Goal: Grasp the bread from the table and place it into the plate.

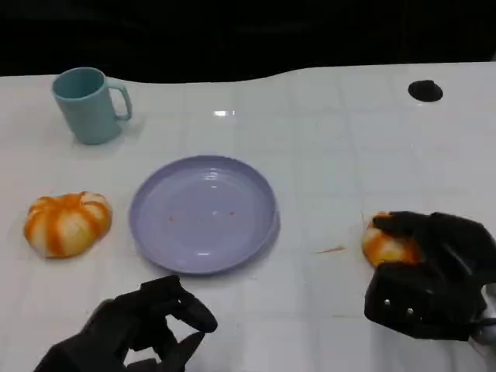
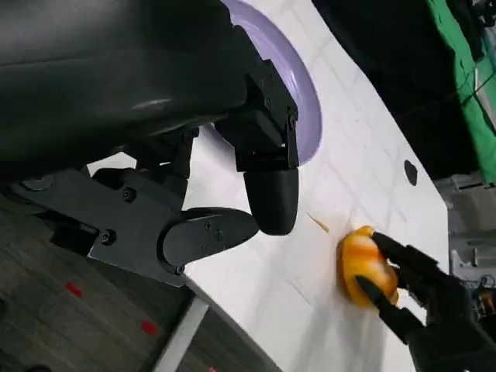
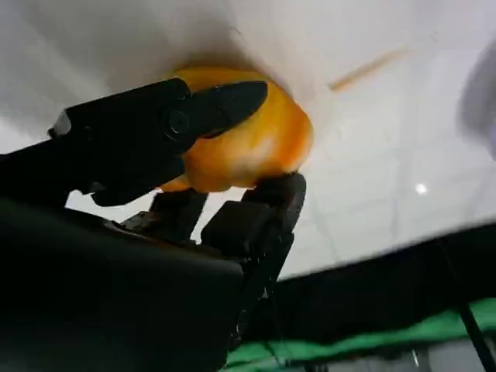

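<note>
A purple plate (image 1: 203,213) lies in the middle of the white table. An orange-and-white bread (image 1: 384,245) lies on the table right of the plate, and my right hand (image 1: 430,271) is closing on it with fingers over its top and side. In the right wrist view the bread (image 3: 248,147) is between black fingers (image 3: 194,112) above and below. A second, larger bread (image 1: 67,223) lies left of the plate. My left hand (image 1: 143,325) hovers near the table's front edge, below the plate, fingers curled in with nothing in them. In the left wrist view, the plate (image 2: 306,101) and right bread (image 2: 363,263) appear.
A teal mug (image 1: 91,105) stands at the back left. A black round spot (image 1: 425,91) marks the table at the back right. A thin orange sliver (image 1: 329,250) lies between the plate and the right bread. The table's far edge meets a dark background.
</note>
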Controlling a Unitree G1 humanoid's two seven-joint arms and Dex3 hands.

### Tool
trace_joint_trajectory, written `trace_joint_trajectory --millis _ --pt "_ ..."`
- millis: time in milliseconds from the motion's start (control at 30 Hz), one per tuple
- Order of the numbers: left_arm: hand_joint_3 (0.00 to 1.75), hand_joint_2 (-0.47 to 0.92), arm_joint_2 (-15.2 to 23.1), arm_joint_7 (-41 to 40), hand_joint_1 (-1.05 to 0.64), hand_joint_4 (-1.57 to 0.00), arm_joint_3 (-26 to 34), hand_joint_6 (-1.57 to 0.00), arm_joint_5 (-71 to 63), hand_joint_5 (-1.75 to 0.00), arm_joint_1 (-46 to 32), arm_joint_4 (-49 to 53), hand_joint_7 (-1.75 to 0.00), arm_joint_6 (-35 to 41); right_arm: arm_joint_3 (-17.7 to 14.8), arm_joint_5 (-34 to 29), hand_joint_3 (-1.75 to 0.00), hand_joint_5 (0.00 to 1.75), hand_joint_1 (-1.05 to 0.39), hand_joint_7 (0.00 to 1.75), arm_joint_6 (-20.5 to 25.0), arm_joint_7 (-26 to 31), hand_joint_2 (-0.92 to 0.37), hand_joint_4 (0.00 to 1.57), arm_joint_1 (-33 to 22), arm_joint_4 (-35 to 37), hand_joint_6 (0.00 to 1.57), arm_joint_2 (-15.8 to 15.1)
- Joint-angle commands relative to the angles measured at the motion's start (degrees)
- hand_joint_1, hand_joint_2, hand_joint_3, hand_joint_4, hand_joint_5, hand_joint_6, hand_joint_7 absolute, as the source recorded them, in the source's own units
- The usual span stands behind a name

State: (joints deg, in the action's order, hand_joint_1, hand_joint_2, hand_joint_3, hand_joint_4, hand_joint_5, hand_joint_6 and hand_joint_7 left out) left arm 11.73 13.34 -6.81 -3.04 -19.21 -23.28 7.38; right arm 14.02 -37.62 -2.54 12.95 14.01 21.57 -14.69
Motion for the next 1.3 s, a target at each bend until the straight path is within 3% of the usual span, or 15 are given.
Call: trace_joint_trajectory --millis 33,500,600,767,900,1033,1300 --pt "0.63 0.81 0.4 0.0 -0.26 -0.64 0.2 -0.64 0.0 -1.75 -0.2 -0.5 -1.25 -0.3 -0.9 1.6 -1.02 1.74 -0.11 1.04 -3.6 3.6 -0.45 0.9 0.3 2.0 0.91 -0.8" --pt "0.61 0.82 0.2 -0.3 -0.24 -0.63 0.0 -0.64 -0.5 -1.75 -0.2 -1.0 -1.23 0.5 -1.9 6.0 -1.05 1.75 -0.1 1.2 -7.6 5.3 -0.43 0.9 0.2 1.5 0.86 0.7" --pt "0.6 0.83 -0.1 -0.3 -0.25 -0.63 0.1 -0.65 -0.1 -1.75 -0.2 -1.1 -1.24 0.8 -1.7 6.7 -1.15 1.75 -0.09 1.32 -8.7 4.8 -0.38 0.9 0.1 -0.1 0.82 0.9" --pt "0.6 0.83 -0.2 -0.1 -0.24 -0.63 0.1 -0.65 0.1 -1.75 -0.1 -0.8 -1.24 0.6 -1.5 8.4 -1.12 1.75 -0.08 1.52 -10.9 3.7 -0.42 0.9 0.4 -1.7 0.73 1.8" --pt "0.6 0.83 -0.2 -0.1 -0.23 -0.64 0.0 -0.64 0.1 -1.75 0.0 -0.9 -1.24 0.8 -1.0 8.0 -1.06 1.75 -0.11 1.38 -12.2 3.6 -0.42 0.87 1.2 -2.7 0.76 2.3" --pt "0.61 0.83 -0.3 -0.3 -0.22 -0.63 -0.2 -0.64 -0.3 -1.75 0.1 -0.6 -1.24 0.5 -0.3 8.3 -1.16 1.75 -0.11 1.31 -12.3 2.0 -0.38 0.89 2.0 -4.7 0.81 3.4" --pt "0.61 0.82 -0.3 -0.7 -0.22 -0.63 -0.9 -0.64 -1.0 -1.75 -0.3 -1.1 -1.24 0.7 1.8 8.7 -1.28 1.75 -0.1 1.39 -11.7 -2.0 -0.36 0.92 4.7 -5.4 0.81 7.1"
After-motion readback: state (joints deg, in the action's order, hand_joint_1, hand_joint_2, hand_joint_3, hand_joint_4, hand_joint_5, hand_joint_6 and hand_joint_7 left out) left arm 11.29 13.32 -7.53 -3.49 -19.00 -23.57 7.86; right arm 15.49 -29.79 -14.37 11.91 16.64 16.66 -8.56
